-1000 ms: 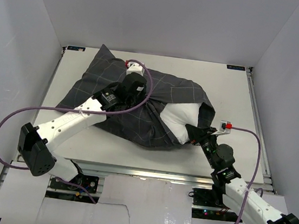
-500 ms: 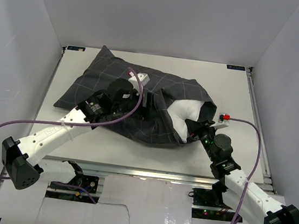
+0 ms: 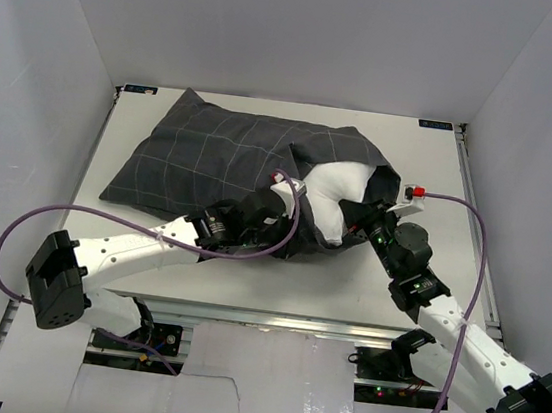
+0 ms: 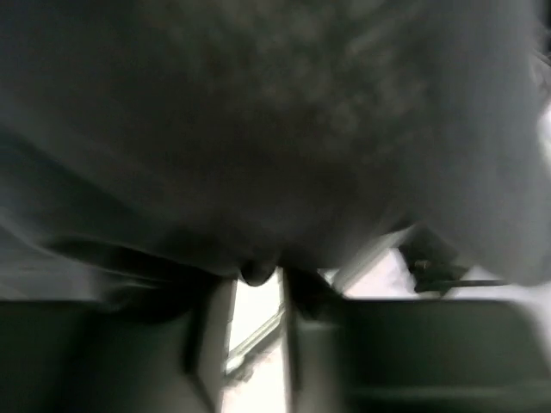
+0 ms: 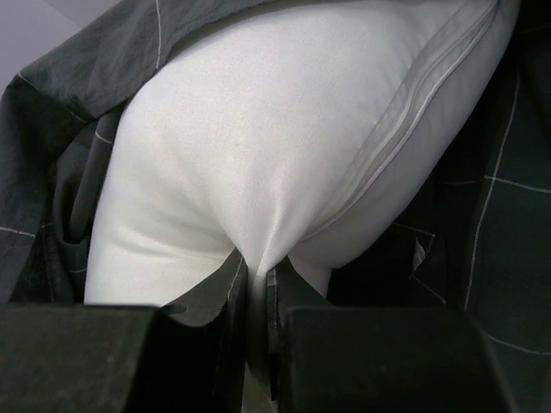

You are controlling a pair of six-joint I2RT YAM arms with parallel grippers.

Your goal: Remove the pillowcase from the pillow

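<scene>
bench, white, walled on three sides. pillowcase, dark grey with thin pale grid lines, lies across the middle and left of the bench, wrinkled, one corner pointing to the back left. it is on the pillow for most of its length; only the pillow's right end shows, a plump white bulge coming out of the open mouth of the case, dark cloth bunched around it on the far and right sides. right pincer reaches in from the near right and is closed narrow on the pillow itself: the wrist view shows a pleat of white cloth drawn down and pinched between the two fingers, with a long stitched seam running up the pillow to the right of the pinch and grid cloth on both sides. left arm lies low across the near edge of the case, wrist just left of the white bulge. left pincer, wrist view blurred: fingers part-way apart, light bench showing through the gap, dark cloth filling the frame above and lying over the tips; cannot tell if any cloth is caught. purple cable loops off the left arm, another off the right.
</scene>
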